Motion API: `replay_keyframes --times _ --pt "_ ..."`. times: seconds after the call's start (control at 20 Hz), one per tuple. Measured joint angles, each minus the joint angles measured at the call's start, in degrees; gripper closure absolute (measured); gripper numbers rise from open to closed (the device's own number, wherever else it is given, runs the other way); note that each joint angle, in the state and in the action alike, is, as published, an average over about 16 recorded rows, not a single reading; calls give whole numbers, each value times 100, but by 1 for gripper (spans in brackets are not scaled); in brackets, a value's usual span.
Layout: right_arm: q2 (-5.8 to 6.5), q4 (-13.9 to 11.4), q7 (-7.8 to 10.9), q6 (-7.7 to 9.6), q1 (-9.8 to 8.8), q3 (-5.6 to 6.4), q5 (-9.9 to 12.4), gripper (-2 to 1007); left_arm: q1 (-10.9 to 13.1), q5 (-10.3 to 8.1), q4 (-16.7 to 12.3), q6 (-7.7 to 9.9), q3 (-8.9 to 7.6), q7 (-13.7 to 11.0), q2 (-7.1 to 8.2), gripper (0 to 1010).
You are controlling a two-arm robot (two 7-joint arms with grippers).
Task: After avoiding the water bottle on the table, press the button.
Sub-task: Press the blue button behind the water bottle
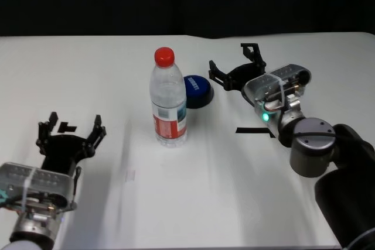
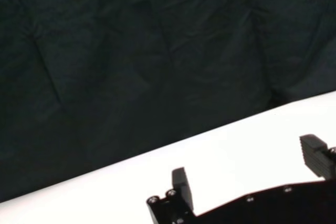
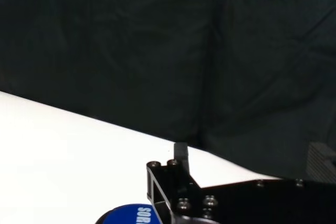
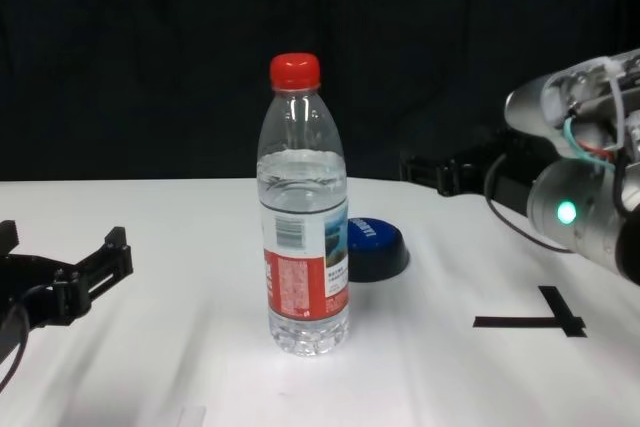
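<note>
The button (image 1: 198, 90) lies flat on the tabletop (image 1: 205, 191) just past the middle, its blue dome facing straight up. It is round, so it has no long axis in plan; its short axis runs vertical, and the white lettering on top runs roughly from 11 toward 5 o'clock. Close at its 7 o'clock stands the water bottle (image 1: 168, 100), upright, long axis vertical, red cap on top, and it hides part of the button's near-left edge in the head view.

The right pincer (image 1: 235, 65) hovers at about 2 o'clock of the button, fingers spread apart, pointing toward 10 o'clock. The likely trouble: a sweep carried too far toward 8 o'clock, or a wide elbow swing, would clip the tall, light bottle and tip it. Splayed fingers could also land astride the dome's rim and slide off instead of pressing.

The left pincer (image 1: 70, 139) rests open at the tabletop's 8 o'clock corner, well apart from both.
</note>
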Motion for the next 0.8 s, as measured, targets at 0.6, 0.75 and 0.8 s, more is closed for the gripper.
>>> replay_keyframes --times 0.6,0.75,0.8 --pt "-137 421 -62 25 266 -44 -56 2 0 0 0 0 0 0 0 7" --pt "-172 543 -73 25 345 -58 -79 2 0 0 0 0 0 0 0 7" --pt "-184 586 -77 22 372 -63 -87 2 0 0 0 0 0 0 0 7"
